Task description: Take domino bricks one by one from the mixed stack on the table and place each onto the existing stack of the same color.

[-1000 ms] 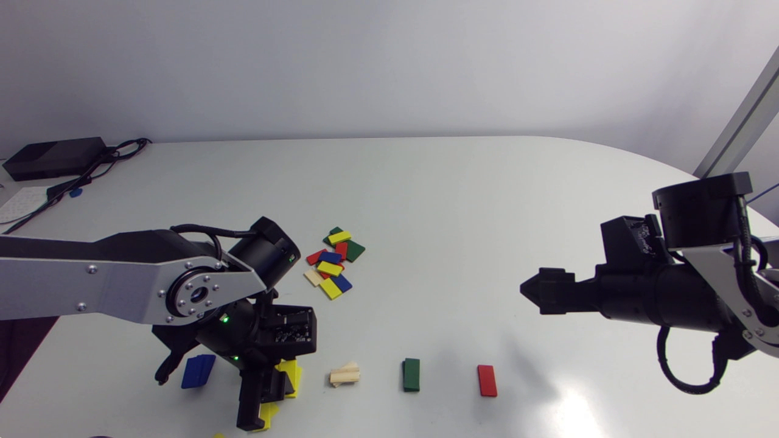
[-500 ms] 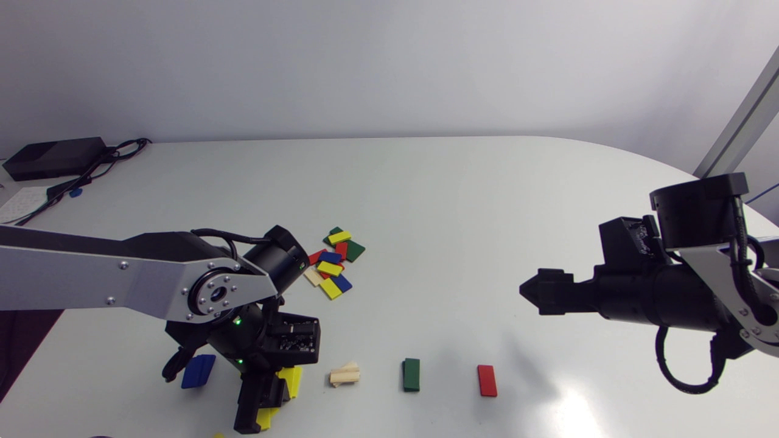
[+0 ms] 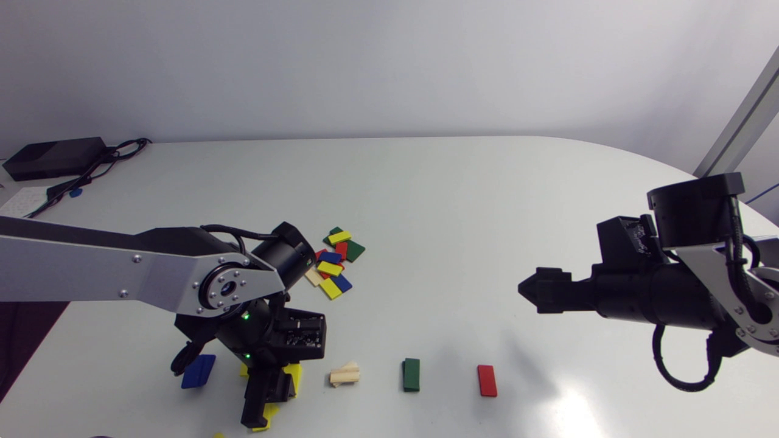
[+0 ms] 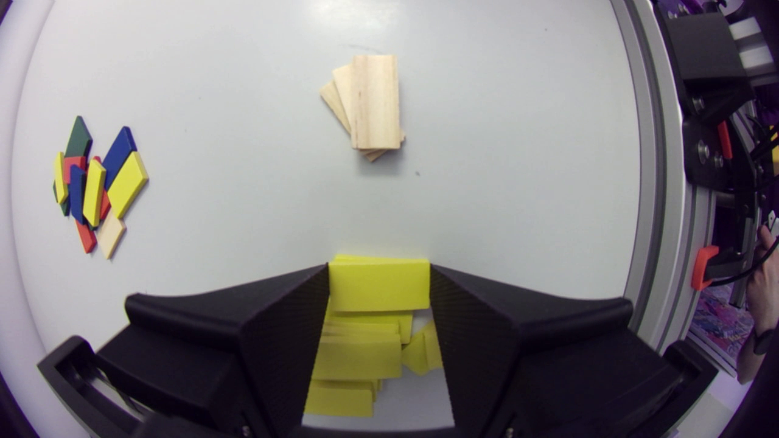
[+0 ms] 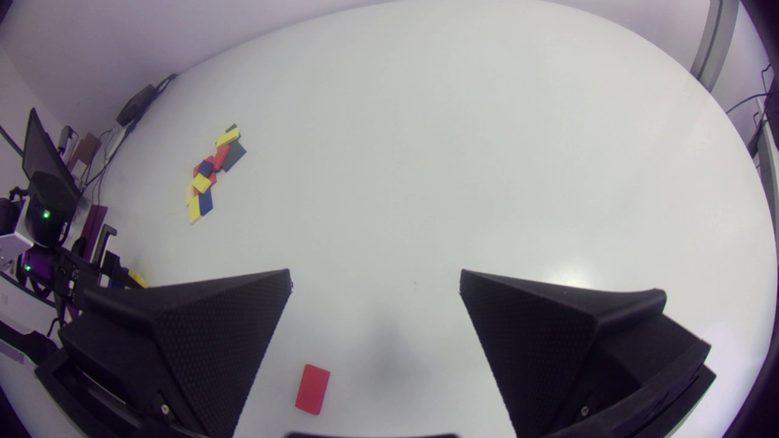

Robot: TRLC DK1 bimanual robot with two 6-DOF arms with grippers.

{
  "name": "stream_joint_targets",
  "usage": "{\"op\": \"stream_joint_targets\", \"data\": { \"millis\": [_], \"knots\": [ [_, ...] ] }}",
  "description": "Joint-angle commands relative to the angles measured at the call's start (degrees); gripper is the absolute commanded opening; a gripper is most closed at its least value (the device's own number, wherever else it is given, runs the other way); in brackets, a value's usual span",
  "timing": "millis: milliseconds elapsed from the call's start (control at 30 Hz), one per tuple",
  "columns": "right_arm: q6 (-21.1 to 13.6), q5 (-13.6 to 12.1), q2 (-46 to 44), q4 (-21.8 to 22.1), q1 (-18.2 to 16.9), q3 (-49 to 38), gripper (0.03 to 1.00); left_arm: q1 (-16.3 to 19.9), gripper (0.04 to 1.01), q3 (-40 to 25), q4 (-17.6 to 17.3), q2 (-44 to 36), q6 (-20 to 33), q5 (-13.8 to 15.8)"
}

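- Gripping a yellow brick (image 4: 378, 293) from two opposite sides, the left claw (image 4: 378, 274) pointed down at the white tabletop (image 3: 456, 201) near its front edge, with its fingers narrowed onto the brick.
- Directly beneath the held brick lay the yellow stack (image 4: 356, 359), an untidy heap with its bricks fanned at different angles. Whether the held brick touched the heap could not be told.
- From above, the left arm (image 3: 122, 280) came in from the left side, and its claw (image 3: 263, 398) hid most of the yellow stack (image 3: 294, 376).
- A blue stack (image 3: 198, 371) lay just beside the left claw, on the side nearer the tabletop's left edge.
- On the claw's other side sat a wooden stack (image 3: 345, 375), its pale bricks skewed over one another.
- Farther along the same front row came a green stack (image 3: 411, 374), then a red brick (image 3: 487, 380) lying flat.
- A mixed pile (image 3: 333, 263) of yellow, blue, red, green and pale bricks lay overlapping farther back, close to the left arm's wrist.
- The right arm (image 3: 669, 298) came in from the right side, and the right claw (image 5: 374, 286) hung above the tabletop, well apart from the pile.
- Its fingers were spread wide with nothing between them, and the red brick lay on the tabletop under it.
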Motion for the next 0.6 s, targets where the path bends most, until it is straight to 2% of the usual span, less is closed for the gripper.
{"op": "stream_joint_targets", "data": {
  "millis": [0,100,133,167,300,433,567],
  "knots": [
    [0.4,0.4,0.9,0.4,0.0,-1.7,0.974,-0.3,0.333,1.5,-0.4,1.7,1.8,0.0],
    [0.3,0.4,0.9,0.4,-0.1,-1.8,0.974,-0.2,0.341,1.6,-0.3,2.5,1.8,0.0],
    [0.3,0.4,0.9,0.5,-0.1,-1.8,0.974,0.0,0.377,1.6,-0.2,2.8,1.8,0.0],
    [0.3,0.4,0.9,0.5,-0.1,-1.8,0.974,0.1,0.454,1.6,-0.2,2.8,1.9,0.0],
    [0.3,0.4,0.9,0.6,-0.1,-1.8,0.974,0.4,0.889,1.6,-0.2,2.8,2.0,0.0],
    [0.3,0.5,0.9,0.6,-0.1,-1.9,0.974,0.4,0.970,1.7,-0.2,2.8,1.8,-0.1],
    [0.3,0.4,0.9,0.6,0.0,-2.0,0.974,0.8,0.992,2.3,-0.4,2.2,1.7,-0.4]
  ]
}}
